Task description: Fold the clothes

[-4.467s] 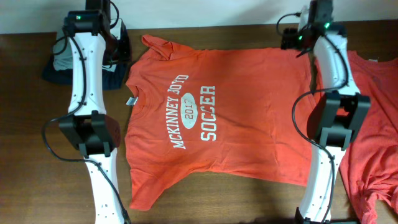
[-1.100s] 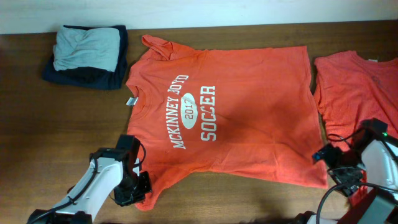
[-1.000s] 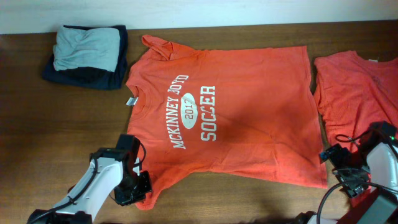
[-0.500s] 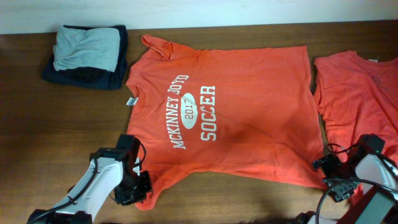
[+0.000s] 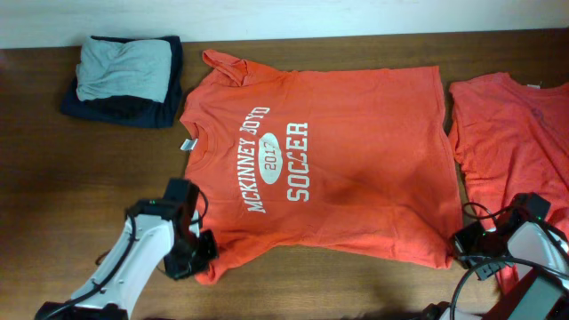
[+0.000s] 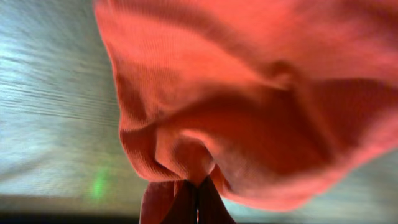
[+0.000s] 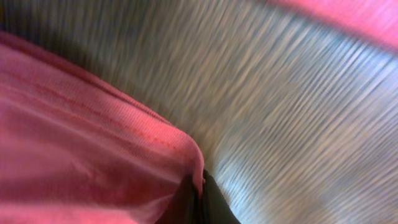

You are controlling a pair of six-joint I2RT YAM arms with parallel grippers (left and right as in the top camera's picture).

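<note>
An orange-red T-shirt [image 5: 356,191] lies spread flat mid-table, its white soccer lettering facing up. At its near left sleeve, my left gripper [image 5: 201,251] is shut on the fabric. The left wrist view shows the dark fingers [image 6: 208,204] pinched together on bunched orange cloth [image 6: 249,112] raised off the table. My right gripper [image 5: 459,245] is shut on the shirt's near right hem corner. In the right wrist view the stitched hem [image 7: 81,149] runs into the closed jaws of that gripper [image 7: 199,202].
A second orange-red shirt [image 5: 511,133] lies at the right edge, partly under the right arm. A folded pile of grey and dark clothes [image 5: 124,76] sits at the far left. Bare wooden table [image 5: 53,196] surrounds the shirt.
The right gripper moved down onto the hem corner and shut on it. The left gripper moved down to the sleeve, shut on it and lifted the cloth.
</note>
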